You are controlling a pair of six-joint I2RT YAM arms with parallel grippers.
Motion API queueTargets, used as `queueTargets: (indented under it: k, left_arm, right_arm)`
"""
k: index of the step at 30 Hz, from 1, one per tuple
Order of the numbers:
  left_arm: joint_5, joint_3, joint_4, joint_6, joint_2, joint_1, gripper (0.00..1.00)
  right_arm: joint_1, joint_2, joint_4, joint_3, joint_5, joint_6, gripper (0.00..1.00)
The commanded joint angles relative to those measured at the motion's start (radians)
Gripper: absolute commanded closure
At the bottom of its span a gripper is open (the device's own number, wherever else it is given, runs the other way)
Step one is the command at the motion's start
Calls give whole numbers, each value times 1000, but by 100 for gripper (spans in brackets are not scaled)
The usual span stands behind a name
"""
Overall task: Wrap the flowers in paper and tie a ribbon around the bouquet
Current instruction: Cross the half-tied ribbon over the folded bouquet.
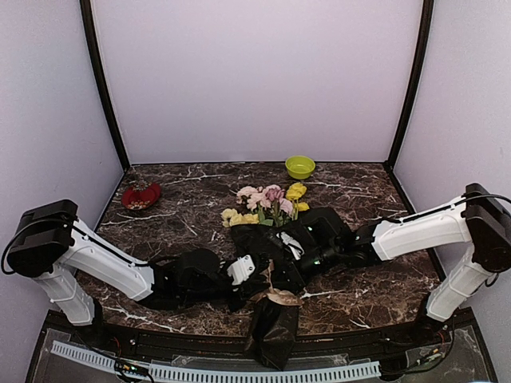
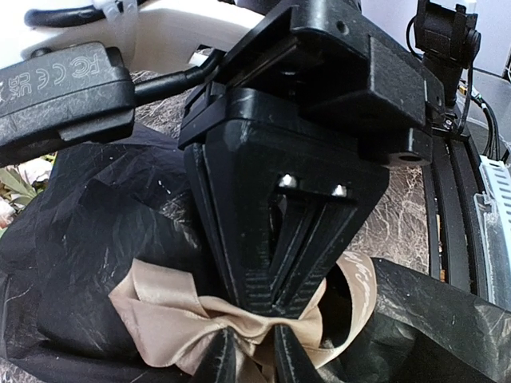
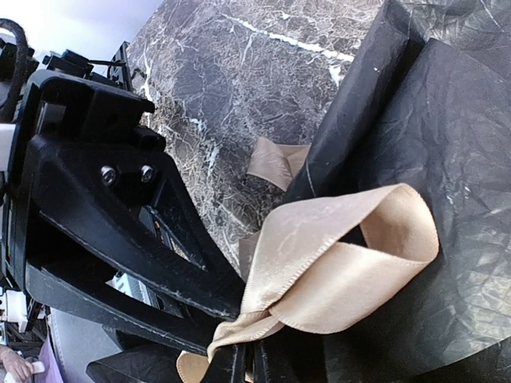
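Progress: flowers wrapped in black paper; bouquet lies mid-bench | ribbon looped at its neck, bow seemingly near finished | right end effector clamped on ribbon | left end effector straddles the knot, grip unclear

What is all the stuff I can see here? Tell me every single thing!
flowers: one small bunch, pink and yellow, sticking out of the top of the paper, mid-table
paper: one sheet, black and crinkly, wrapped around the stems, its lower end over the near edge
ribbon: one, beige-tan, looped in a bow around the paper
bowl: one, green, far side of the table
dish: one, red, far left
table: one, dark marbled
left claw: one, black, fingers either side of the ribbon
right claw: one, black, pinching the ribbon
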Motion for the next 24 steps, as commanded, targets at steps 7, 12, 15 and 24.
queueTargets:
  k: [7,12,15,24]
  left_arm:
    - [10,12,13,-8,-12,4,93]
    - [-3,-18,47,-8,-37,4,100]
    - [-16,-54,79,-10,-59,4,100]
    - [-30,-95,86,-31,-75,4,100]
  right_arm:
    - [1,-18,15,-2,0,-3,95]
    - [1,-24,5,-3,14,-8,95]
    - [1,-35,-12,-7,30,-12,95]
    - [0,-46,-19,-11,39,-12,94]
